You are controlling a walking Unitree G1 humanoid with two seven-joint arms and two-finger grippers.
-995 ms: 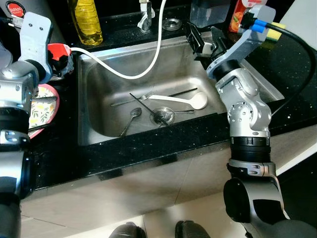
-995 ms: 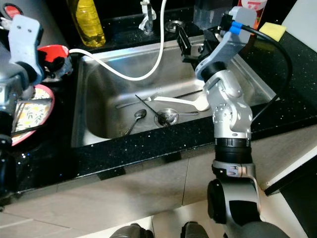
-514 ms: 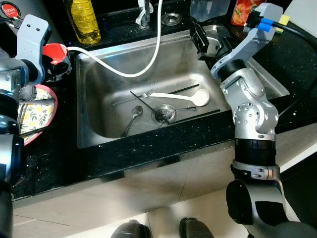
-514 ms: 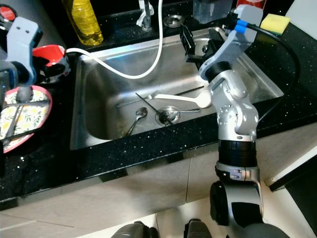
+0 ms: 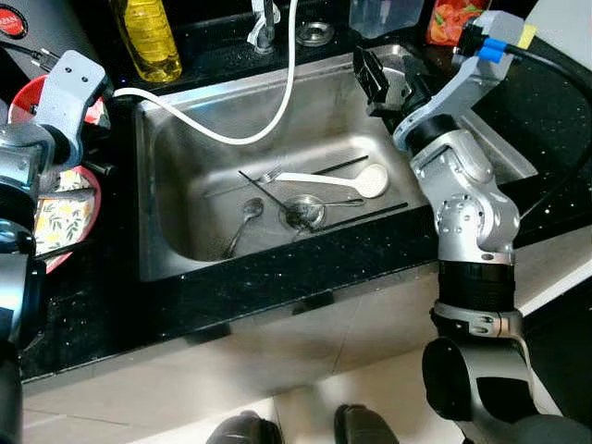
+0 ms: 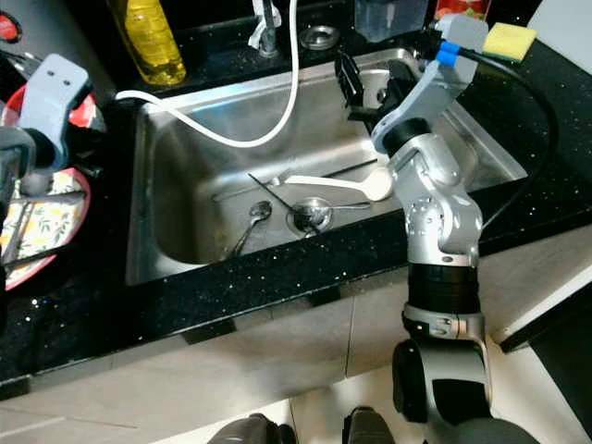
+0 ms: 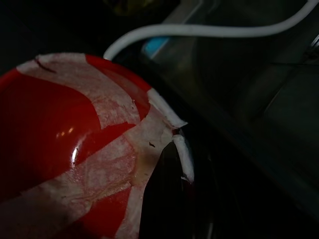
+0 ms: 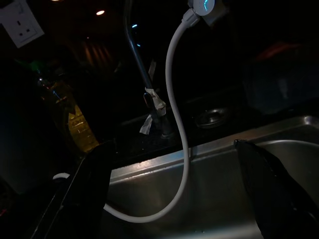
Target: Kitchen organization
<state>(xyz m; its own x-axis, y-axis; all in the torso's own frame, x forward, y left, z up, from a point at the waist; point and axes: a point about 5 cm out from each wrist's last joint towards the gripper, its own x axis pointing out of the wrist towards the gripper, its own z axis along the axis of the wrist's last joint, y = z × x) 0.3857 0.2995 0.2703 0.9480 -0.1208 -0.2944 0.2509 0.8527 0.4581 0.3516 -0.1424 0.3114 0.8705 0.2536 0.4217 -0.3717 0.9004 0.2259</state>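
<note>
The ladle (image 5: 356, 181) is white with a long thin handle. It lies flat in the sink (image 5: 185, 139), bowl toward the right wall, handle pointing left behind the drain (image 5: 302, 212). The right gripper (image 5: 387, 81) hangs over the sink's back right corner, fingers wide apart. The left gripper (image 7: 164, 199) touches a red bowl (image 7: 60, 149); I cannot tell if it is clamped.

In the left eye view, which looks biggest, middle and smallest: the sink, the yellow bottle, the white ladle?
1. Sink, by far the biggest.
2. Yellow bottle, partly cut off at the top edge.
3. White ladle, long but thin, so it looks smallest.
</note>
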